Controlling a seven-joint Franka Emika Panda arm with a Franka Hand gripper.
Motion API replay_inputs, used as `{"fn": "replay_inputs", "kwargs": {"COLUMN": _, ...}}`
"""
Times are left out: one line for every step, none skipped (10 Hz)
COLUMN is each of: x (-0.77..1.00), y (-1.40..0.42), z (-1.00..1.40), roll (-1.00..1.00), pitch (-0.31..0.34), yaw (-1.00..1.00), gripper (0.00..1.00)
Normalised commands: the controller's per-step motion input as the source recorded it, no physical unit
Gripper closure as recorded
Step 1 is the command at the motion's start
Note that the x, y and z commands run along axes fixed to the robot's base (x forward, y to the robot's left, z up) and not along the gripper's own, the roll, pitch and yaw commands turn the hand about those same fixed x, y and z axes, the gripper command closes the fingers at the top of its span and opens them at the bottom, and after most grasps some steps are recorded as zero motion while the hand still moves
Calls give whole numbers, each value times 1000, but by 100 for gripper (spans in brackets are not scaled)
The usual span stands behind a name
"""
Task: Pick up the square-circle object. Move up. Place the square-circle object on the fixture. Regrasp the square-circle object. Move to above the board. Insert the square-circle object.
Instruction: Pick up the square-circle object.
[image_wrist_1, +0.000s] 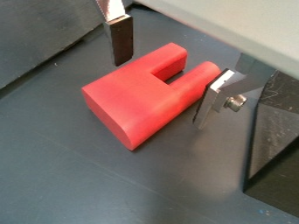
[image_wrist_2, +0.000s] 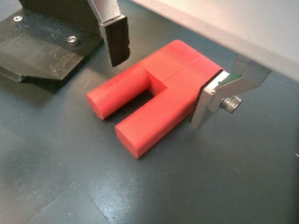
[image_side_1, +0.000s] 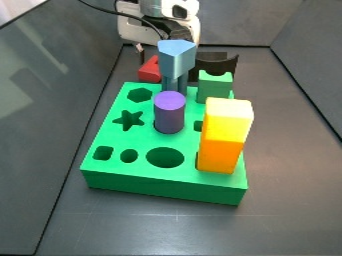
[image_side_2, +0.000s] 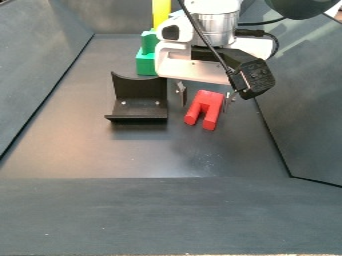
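The square-circle object (image_wrist_1: 135, 96) (image_wrist_2: 146, 96) is a red U-shaped block lying flat on the dark floor; it shows in both side views too (image_side_1: 151, 70) (image_side_2: 203, 110). My gripper (image_wrist_1: 170, 70) (image_wrist_2: 163, 70) is down at the floor and open, with one finger on each side of the block. One finger (image_wrist_1: 121, 39) stands clear of it; the other finger (image_wrist_1: 216, 98) is right at the block's arm. The dark fixture (image_wrist_2: 41, 48) (image_side_2: 134, 100) (image_side_1: 214, 68) stands close beside it. The green board (image_side_1: 134, 150) (image_side_2: 147, 50) lies further off.
On the board stand a yellow block (image_side_1: 225, 135), a purple cylinder (image_side_1: 168, 110) and a grey-blue prism (image_side_1: 177, 62). Dark sloped walls (image_side_2: 54, 90) close in the floor on both sides. The pale edge of my gripper's body runs just above the block.
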Motion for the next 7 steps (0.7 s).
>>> {"fn": "replay_inputs", "kwargs": {"x": -306, "y": 74, "z": -97, "roll": -309, "pitch": -447, "yaw": 0, "gripper": 0}}
{"fn": "replay_inputs", "kwargs": {"x": -206, "y": 37, "z": -177, "roll": -157, "pitch": -280, "yaw": -46, "gripper": 0}}
{"fn": "replay_inputs", "kwargs": {"x": -111, "y": 111, "z": -91, "roll": -146, "pitch": -179, "yaw": 0, "gripper": 0}}
{"fn": "replay_inputs", "kwargs": {"x": 0, "y": 37, "z": -77, "roll": -39, "pitch": -23, "yaw": 0, "gripper": 0}}
{"fn": "replay_inputs", "kwargs": {"x": 240, "y": 83, "z": -103, "roll": 0, "pitch": 34, "yaw": 0, "gripper": 0}}
{"fn": "replay_inputs", "kwargs": {"x": 406, "y": 106, "z": -183, "roll": -4, "pitch": 140, "yaw": 0, "gripper": 0}}
{"fn": "replay_inputs", "kwargs": {"x": 257, "y": 183, "z": -354, "roll": -134, "pitch": 106, "yaw": 0, "gripper": 0}}
